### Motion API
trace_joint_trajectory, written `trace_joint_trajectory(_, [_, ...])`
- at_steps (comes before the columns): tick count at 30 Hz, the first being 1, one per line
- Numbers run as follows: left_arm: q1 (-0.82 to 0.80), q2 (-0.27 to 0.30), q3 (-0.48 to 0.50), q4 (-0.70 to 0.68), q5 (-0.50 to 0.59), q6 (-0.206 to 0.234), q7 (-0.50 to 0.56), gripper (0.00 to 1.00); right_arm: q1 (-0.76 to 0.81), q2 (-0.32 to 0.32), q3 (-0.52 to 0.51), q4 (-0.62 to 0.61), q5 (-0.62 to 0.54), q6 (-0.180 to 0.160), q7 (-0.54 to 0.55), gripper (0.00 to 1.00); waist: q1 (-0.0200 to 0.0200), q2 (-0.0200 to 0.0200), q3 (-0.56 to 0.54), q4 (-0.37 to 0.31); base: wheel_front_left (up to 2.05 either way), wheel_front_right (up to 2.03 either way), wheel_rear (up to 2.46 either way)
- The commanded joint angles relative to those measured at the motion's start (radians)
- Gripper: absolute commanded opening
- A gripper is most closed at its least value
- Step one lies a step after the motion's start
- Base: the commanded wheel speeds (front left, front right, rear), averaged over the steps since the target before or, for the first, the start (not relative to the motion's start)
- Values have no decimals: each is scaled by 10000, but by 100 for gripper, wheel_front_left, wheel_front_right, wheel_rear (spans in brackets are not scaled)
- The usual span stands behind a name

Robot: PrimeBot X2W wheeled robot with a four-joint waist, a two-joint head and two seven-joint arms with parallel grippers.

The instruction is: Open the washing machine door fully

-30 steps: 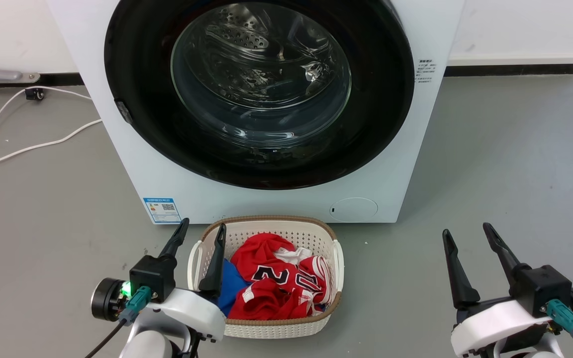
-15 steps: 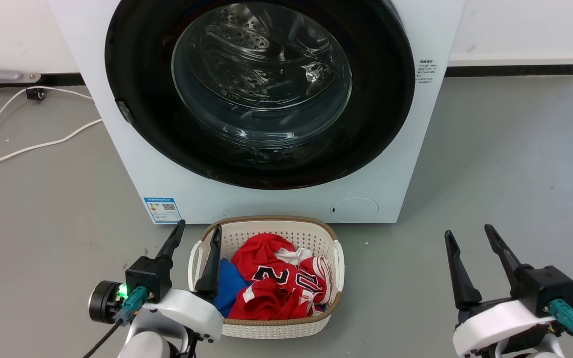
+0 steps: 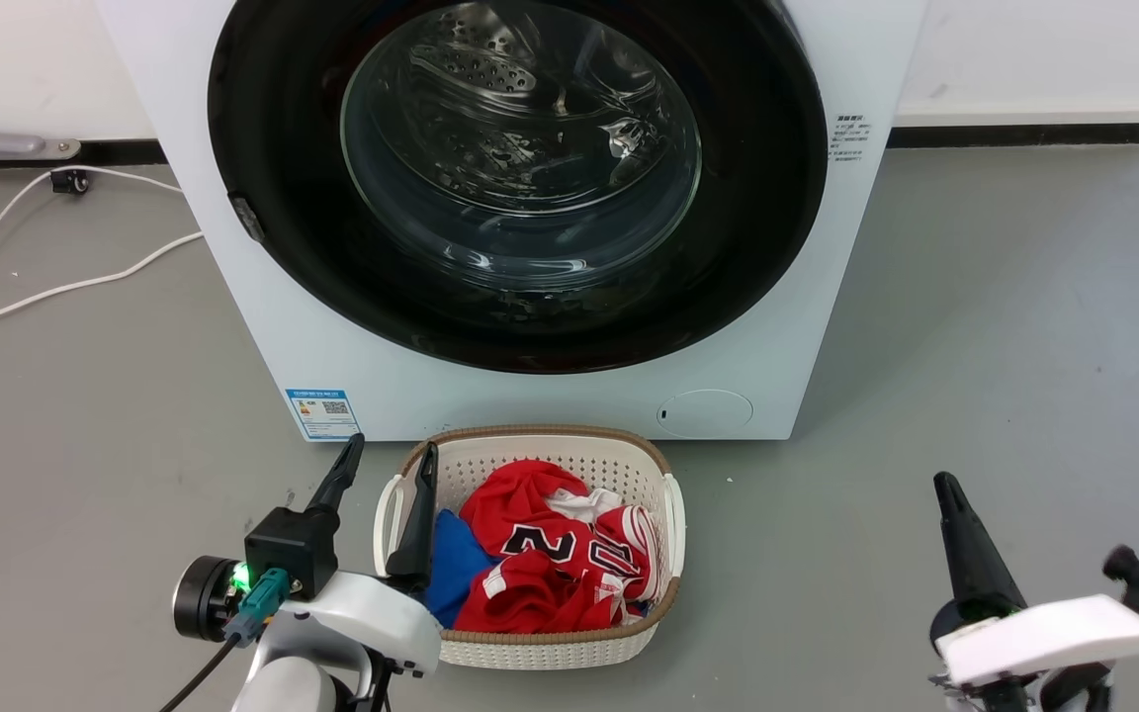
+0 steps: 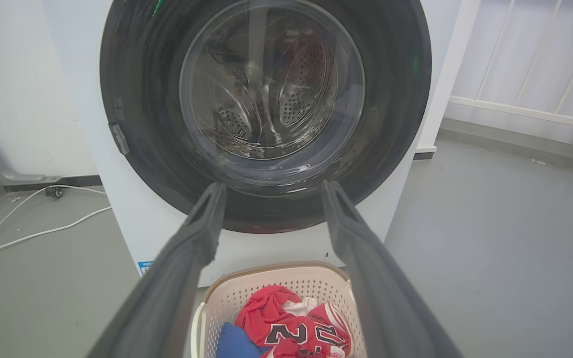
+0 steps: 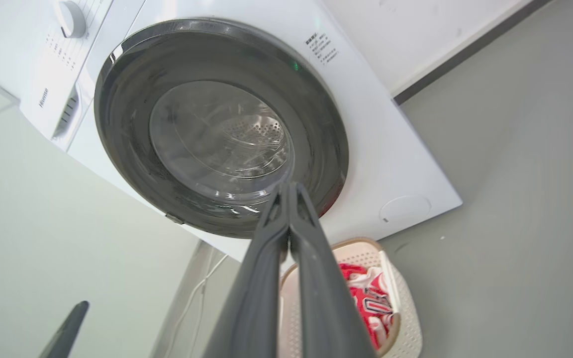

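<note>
Since a second ago the right gripper [image 5: 289,191] has rolled over, pinched its fingers together and slid toward the lower right, while the left gripper [image 3: 393,447] stays spread open at the basket's [image 3: 540,648] left rim. The washing machine door [image 3: 263,148] sits closed against the washing machine [image 3: 530,405], just behind the basket. The basket holds a red jersey [image 3: 530,494] and a blue cloth [image 3: 456,569].

A smooth grey floor [image 3: 1024,326] runs back to a white wall [image 3: 1044,49] with a dark skirting strip [image 3: 1024,136] along its foot. At the far left a white cable [image 3: 55,292] loops across the floor. To the right stands a white railing [image 4: 520,112]. The light is even.
</note>
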Motion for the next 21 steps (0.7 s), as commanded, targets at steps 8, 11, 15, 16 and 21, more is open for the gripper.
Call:
trace_joint_trajectory(8, [-226, -73, 114, -245, 4, -6, -27, 100, -601, 21, -377, 445, 6905, 2, 620, 0, 0, 0, 341, -75, 0, 0, 0])
trace_joint_trajectory(11, [-277, -88, 165, -380, 14, 18, -27, 100, -1032, 18, -794, 571, 8605, 2, 876, 0, 0, 0, 576, -120, 0, 0, 0])
trace_joint_trajectory(15, [-493, -102, 228, -640, 60, 43, -27, 100, -1795, -271, -1459, 947, 10179, 2, 1279, 0, 0, 0, 1018, -136, 0, 0, 0])
trace_joint_trajectory(16, [-525, -110, 243, -696, 70, 34, -26, 100, -2027, -401, -1572, 1101, 10528, 2, 1377, 0, 0, 0, 1138, -134, 0, 0, 0])
trace_joint_trajectory(21, [-824, -121, 258, -969, 160, 25, -27, 100, -3398, -1544, -1744, 2172, 11677, 2, 1539, 0, 0, 0, 1700, -69, 0, 0, 0])
